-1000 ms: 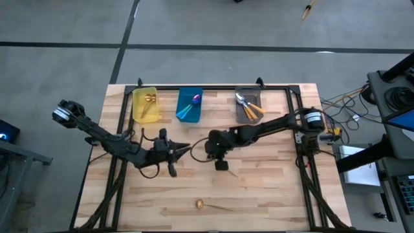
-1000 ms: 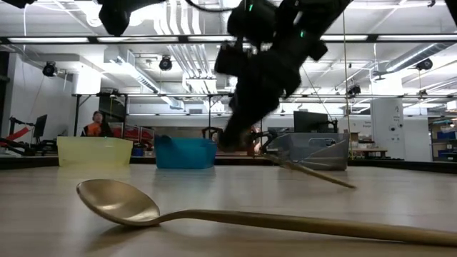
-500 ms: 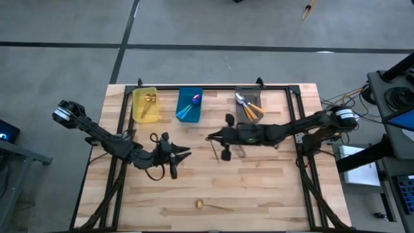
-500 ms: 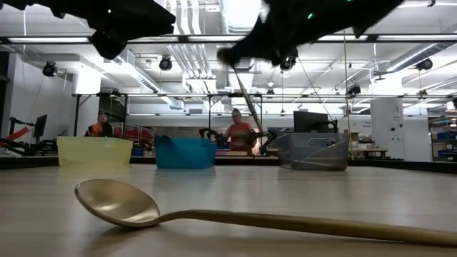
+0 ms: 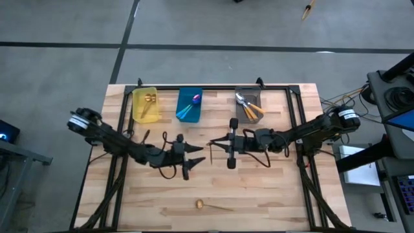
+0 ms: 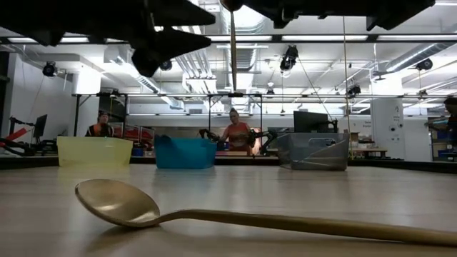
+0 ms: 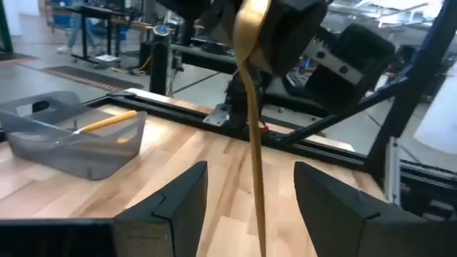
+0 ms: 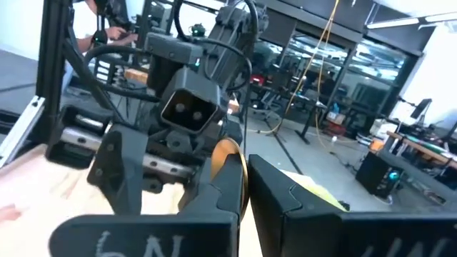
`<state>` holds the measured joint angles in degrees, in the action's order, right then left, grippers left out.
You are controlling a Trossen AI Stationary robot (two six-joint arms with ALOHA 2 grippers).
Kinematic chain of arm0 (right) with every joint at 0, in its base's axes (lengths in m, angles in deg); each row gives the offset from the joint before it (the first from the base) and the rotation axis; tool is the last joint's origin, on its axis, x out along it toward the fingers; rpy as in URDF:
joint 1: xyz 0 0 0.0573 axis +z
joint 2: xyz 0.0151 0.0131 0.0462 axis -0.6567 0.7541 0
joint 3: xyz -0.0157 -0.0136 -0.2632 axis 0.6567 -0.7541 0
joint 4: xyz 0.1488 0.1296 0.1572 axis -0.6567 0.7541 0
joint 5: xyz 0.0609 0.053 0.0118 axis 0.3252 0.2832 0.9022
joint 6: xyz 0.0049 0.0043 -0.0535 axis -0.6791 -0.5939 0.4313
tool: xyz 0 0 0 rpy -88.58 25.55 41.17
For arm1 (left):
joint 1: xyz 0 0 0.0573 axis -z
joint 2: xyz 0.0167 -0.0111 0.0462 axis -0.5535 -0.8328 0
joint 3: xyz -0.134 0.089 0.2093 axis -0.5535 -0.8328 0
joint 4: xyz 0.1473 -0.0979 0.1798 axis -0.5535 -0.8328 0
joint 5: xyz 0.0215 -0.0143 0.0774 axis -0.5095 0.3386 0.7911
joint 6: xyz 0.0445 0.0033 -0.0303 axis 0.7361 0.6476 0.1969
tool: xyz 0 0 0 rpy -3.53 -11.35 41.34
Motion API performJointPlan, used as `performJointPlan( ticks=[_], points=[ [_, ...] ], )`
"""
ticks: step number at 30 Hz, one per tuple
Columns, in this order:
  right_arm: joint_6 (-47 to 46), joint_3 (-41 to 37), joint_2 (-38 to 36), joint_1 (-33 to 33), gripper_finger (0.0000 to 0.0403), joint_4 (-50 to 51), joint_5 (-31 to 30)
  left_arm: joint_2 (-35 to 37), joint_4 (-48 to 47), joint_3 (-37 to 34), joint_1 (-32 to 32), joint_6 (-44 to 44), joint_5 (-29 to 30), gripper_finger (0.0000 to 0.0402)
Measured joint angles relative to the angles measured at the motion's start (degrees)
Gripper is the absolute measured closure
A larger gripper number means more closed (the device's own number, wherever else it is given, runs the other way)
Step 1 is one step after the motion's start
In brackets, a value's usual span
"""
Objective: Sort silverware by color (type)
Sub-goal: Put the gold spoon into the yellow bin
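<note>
Gold spoon (image 7: 251, 135) hangs between grippers, apparently unobstructed.

My left gripper (image 5: 202, 159): mid-table, raised, fingers (image 7: 171, 207) spread wide. My right gripper (image 5: 211, 142): facing it, close by, raised, fingers (image 8: 235, 182) pinched together.

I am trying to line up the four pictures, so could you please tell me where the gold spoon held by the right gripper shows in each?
High view: gold spoon mid-table, at the right gripper.
Low view: hanging upright, top centre.
Left wrist view: upright at centre.
Right wrist view: bowl between own fingers.
Shared landmark in the first three: grey bin.
</note>
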<state>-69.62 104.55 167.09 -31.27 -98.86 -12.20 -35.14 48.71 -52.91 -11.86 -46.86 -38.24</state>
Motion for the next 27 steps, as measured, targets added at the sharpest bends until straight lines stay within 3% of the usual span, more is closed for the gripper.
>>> performJointPlan(
  ticks=[14,17,21,27],
  points=[
    [3.1,0.0,0.0,0.0,0.0394,-1.0,-0.2,-10.4,3.2,9.9,-4.2,-2.8,-0.1,0.0247],
    [3.5,0.0,0.0,0.1,0.0394,-1.0,-2.9,-10.4,1.7,10.3,-4.2,-2.7,0.0,0.0284],
    [4.6,0.0,-0.1,0.2,0.0394,-1.2,-6.0,-9.3,1.7,9.5,-4.3,-4.3,1.0,0.0378],
    [3.9,0.0,-0.1,0.2,0.0390,-1.2,-6.3,-7.9,0.2,8.8,-4.7,-9.7,-1.2,0.0397]
  ],
)
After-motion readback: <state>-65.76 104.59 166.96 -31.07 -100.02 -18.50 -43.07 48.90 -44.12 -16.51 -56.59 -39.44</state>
